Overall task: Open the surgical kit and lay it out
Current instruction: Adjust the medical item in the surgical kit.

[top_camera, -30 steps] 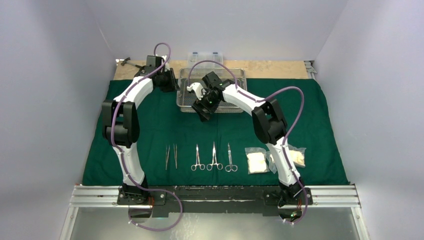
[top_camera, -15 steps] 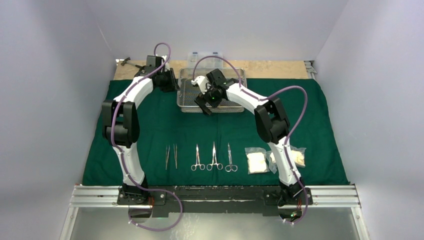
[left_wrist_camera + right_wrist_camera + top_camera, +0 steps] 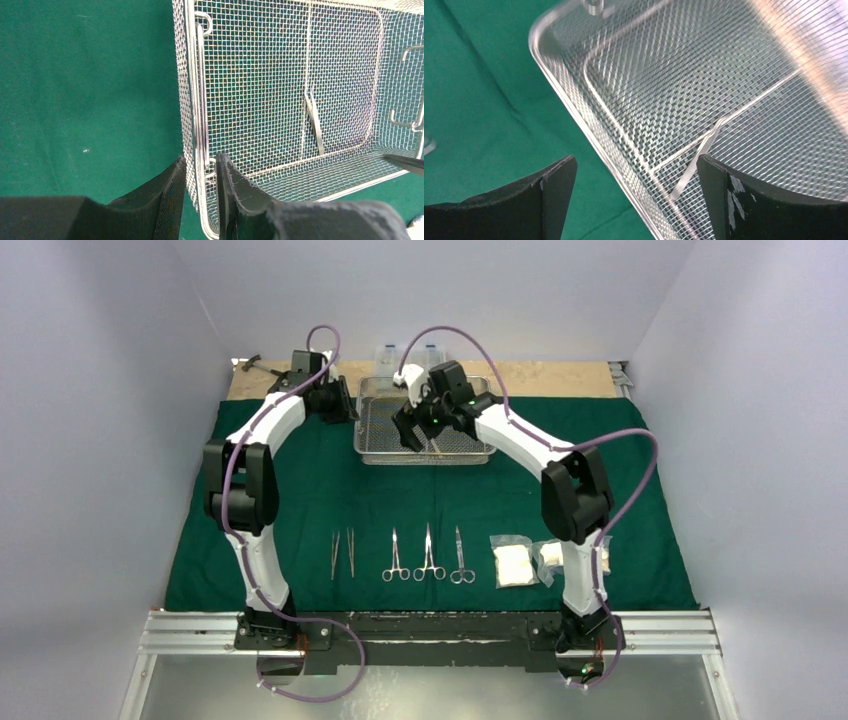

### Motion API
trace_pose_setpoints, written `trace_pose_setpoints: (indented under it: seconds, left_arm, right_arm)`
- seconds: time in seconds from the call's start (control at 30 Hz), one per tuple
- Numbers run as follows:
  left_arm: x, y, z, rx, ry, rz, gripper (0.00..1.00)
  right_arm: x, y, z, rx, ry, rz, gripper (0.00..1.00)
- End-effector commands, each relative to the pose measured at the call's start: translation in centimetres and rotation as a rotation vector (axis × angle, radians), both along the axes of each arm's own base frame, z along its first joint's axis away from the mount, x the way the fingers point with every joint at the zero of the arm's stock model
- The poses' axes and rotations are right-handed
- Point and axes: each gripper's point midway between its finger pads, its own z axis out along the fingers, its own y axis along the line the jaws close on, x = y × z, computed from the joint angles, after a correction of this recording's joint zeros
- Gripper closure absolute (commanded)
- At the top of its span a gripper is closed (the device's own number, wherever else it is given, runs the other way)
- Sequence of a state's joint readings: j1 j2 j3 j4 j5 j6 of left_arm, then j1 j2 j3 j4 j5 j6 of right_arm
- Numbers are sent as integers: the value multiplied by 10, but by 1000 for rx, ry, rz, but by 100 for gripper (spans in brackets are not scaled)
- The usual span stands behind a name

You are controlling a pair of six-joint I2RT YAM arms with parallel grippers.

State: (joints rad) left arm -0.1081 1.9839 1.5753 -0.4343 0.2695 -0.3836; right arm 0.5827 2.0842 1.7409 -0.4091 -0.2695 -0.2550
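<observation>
Pinched tray [image 3: 425, 461] left wall between narrow jaws of left gripper [image 3: 200, 159]. Hung right gripper [image 3: 636, 162] over tray's inside, jaws wide, gripping nothing. Found tray at far-edge middle of cloth [image 3: 300, 490], one thin steel strip [image 3: 314, 122] on its mesh floor. Saw tweezers [image 3: 342, 553], three scissor-type instruments [image 3: 428, 555], then gauze packets [image 3: 515, 564] lined up left to right along cloth's near edge
</observation>
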Motion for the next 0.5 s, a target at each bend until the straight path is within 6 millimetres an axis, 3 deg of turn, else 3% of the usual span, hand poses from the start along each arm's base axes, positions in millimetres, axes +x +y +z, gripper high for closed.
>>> trace_pose_setpoints:
  seconds: [0.0,0.13,0.27,0.47]
  left_arm:
    - [16,7,27,-8,-75,18,73]
    - [22,9,34,-4,-91,21,73]
    - [27,10,45,1,-112,20,73]
    - [31,20,64,45,-161,56,72]
  right_arm:
    - [26,8,76,206,-148,-96,9]
    - [53,-11,62,155,-143,-313,20]
    - [69,-33,30,34,-112,-477,34]
    - [62,-46,-13,-85,-41,-516,38]
